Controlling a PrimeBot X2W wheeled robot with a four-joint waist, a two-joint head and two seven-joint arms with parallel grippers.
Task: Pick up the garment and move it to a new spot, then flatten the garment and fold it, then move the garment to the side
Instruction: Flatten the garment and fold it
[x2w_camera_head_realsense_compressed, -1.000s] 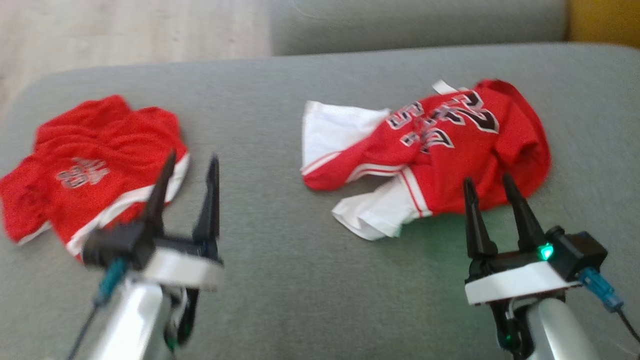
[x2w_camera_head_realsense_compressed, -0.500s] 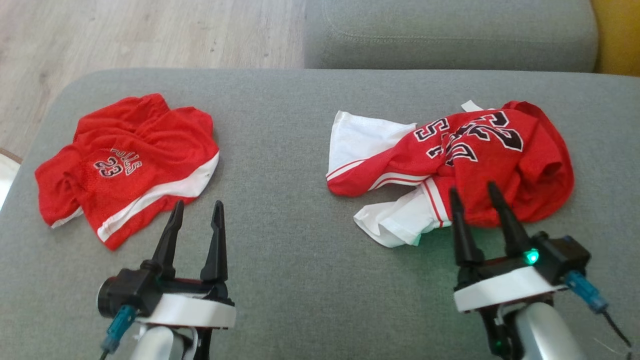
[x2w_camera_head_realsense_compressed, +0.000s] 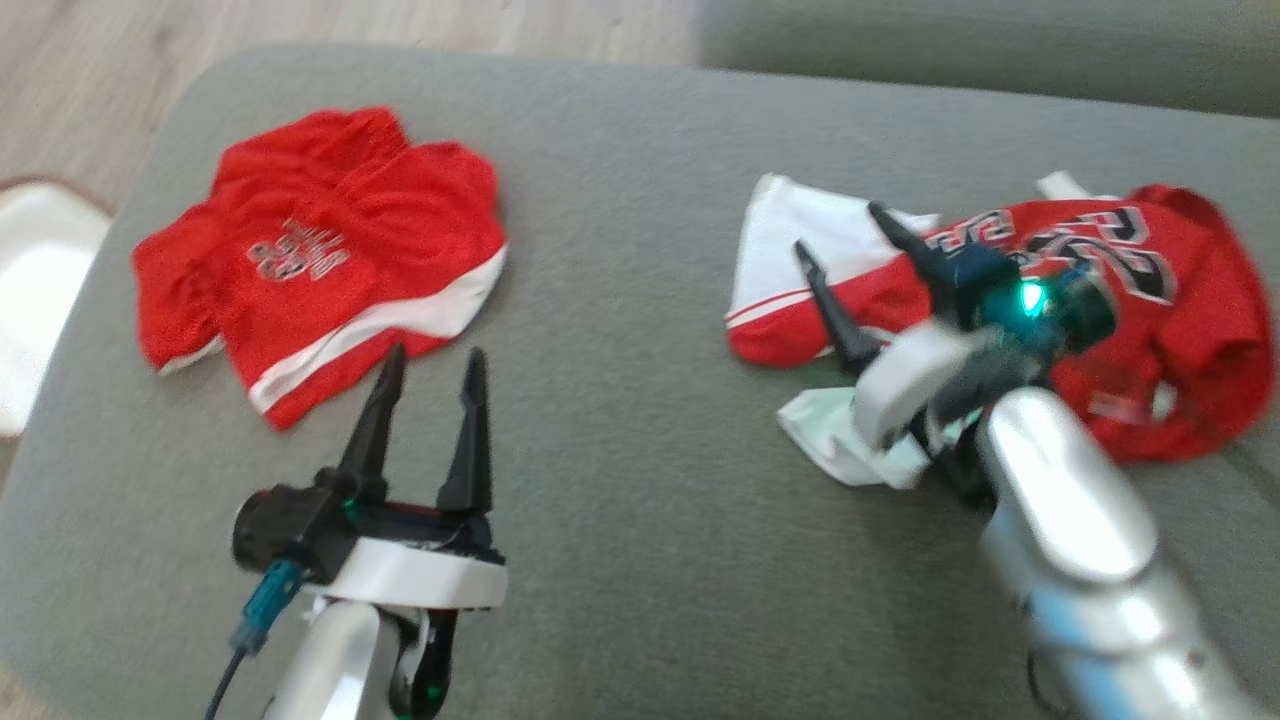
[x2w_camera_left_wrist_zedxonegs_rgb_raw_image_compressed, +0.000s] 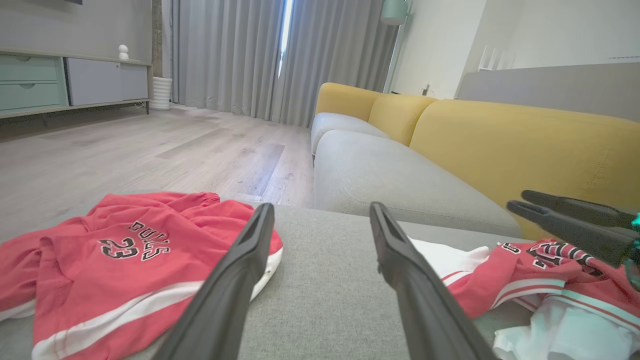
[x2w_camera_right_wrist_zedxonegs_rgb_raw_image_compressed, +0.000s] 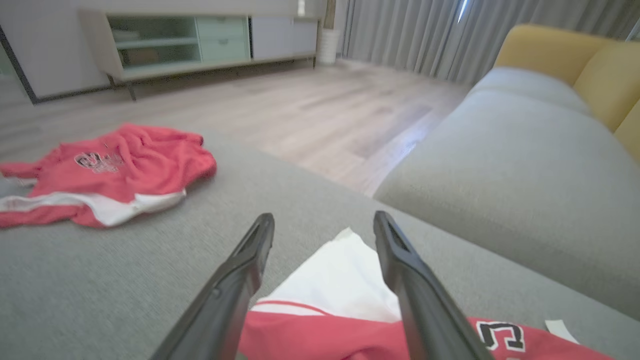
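Note:
A crumpled red-and-white jersey (x2w_camera_head_realsense_compressed: 1190, 300) with black numbers lies on the right of the grey cushion (x2w_camera_head_realsense_compressed: 620, 330). My right gripper (x2w_camera_head_realsense_compressed: 838, 230) hovers open over its white left part, fingers pointing up-left and holding nothing. In the right wrist view the right gripper (x2w_camera_right_wrist_zedxonegs_rgb_raw_image_compressed: 324, 216) has the jersey's white panel (x2w_camera_right_wrist_zedxonegs_rgb_raw_image_compressed: 340, 280) between and below its fingers. Red shorts (x2w_camera_head_realsense_compressed: 320, 260) marked 23 lie at the left. My left gripper (x2w_camera_head_realsense_compressed: 435, 353) stands open just below the shorts, apart from them. The left wrist view has the left gripper (x2w_camera_left_wrist_zedxonegs_rgb_raw_image_compressed: 321, 207), shorts (x2w_camera_left_wrist_zedxonegs_rgb_raw_image_compressed: 125, 250), jersey (x2w_camera_left_wrist_zedxonegs_rgb_raw_image_compressed: 540, 280) and right gripper (x2w_camera_left_wrist_zedxonegs_rgb_raw_image_compressed: 517, 200).
A grey sofa seat (x2w_camera_left_wrist_zedxonegs_rgb_raw_image_compressed: 390, 185) with yellow back cushions (x2w_camera_left_wrist_zedxonegs_rgb_raw_image_compressed: 525, 145) stands beyond the cushion across a narrow gap. Wooden floor (x2w_camera_right_wrist_zedxonegs_rgb_raw_image_compressed: 310, 115) and a low cabinet (x2w_camera_right_wrist_zedxonegs_rgb_raw_image_compressed: 165, 45) lie farther off. A white object (x2w_camera_head_realsense_compressed: 40, 290) sits on the floor at the left edge.
The head camera has shifted, sliding the scene right. My right gripper has swung forward and left, from the jersey's near edge to over its white part. The left gripper has moved a little.

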